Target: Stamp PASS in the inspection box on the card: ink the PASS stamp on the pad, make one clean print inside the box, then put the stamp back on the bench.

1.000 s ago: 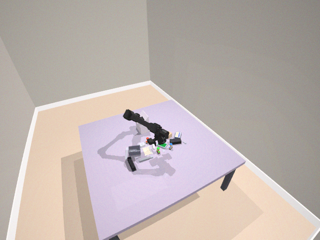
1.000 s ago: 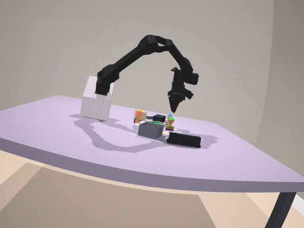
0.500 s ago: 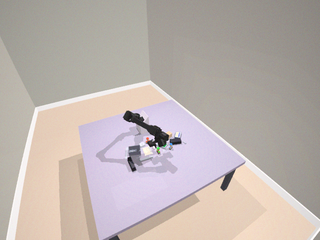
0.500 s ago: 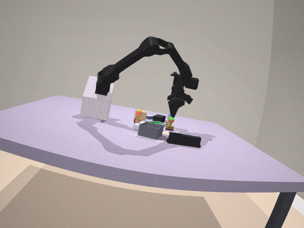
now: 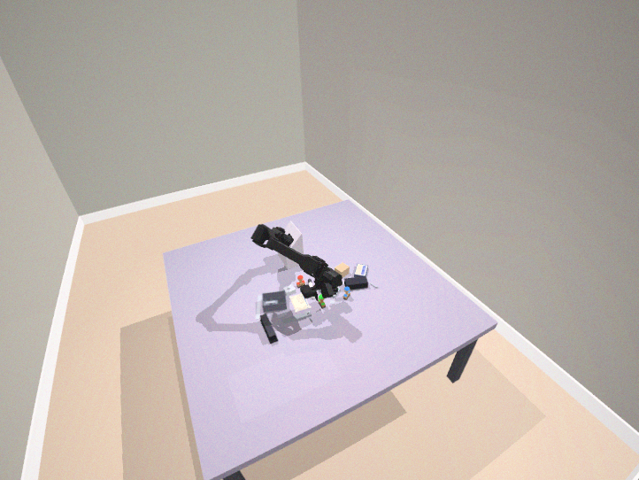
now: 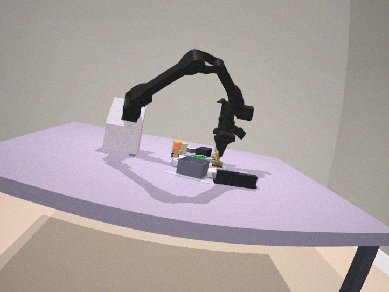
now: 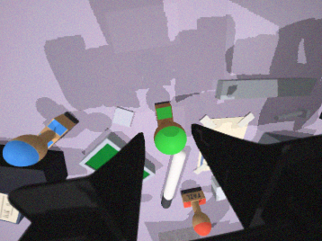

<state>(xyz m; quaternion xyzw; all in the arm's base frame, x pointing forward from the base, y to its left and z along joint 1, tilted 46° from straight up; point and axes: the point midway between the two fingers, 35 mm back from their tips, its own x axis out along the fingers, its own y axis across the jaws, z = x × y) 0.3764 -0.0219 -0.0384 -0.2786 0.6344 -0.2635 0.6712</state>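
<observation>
The green-knobbed stamp (image 5: 320, 298) (image 6: 217, 159) (image 7: 170, 139) stands upright on the bench; its front label seems to read PASS. My gripper (image 6: 220, 154) (image 7: 167, 132) is open and empty, pointing down, with its fingertips close to the green knob and one on each side of it in the wrist view. The green ink pad (image 6: 201, 156) (image 7: 102, 156) lies open beside the stamp, partly behind the left finger. The cream card (image 5: 299, 302) (image 7: 229, 126) lies on the other side, its corners held by clips; the right finger hides much of it, and its box cannot be made out.
A red FAIL stamp (image 5: 300, 280) (image 7: 193, 197), a blue-knobbed stamp (image 5: 346, 292) (image 7: 22, 152) and a white marker (image 7: 173, 178) are near. A grey bin (image 5: 273, 301) (image 6: 192, 167), black blocks (image 5: 268, 329) (image 5: 356, 282), a tan block (image 5: 342, 268) and a grey bar (image 7: 247, 88) stand around.
</observation>
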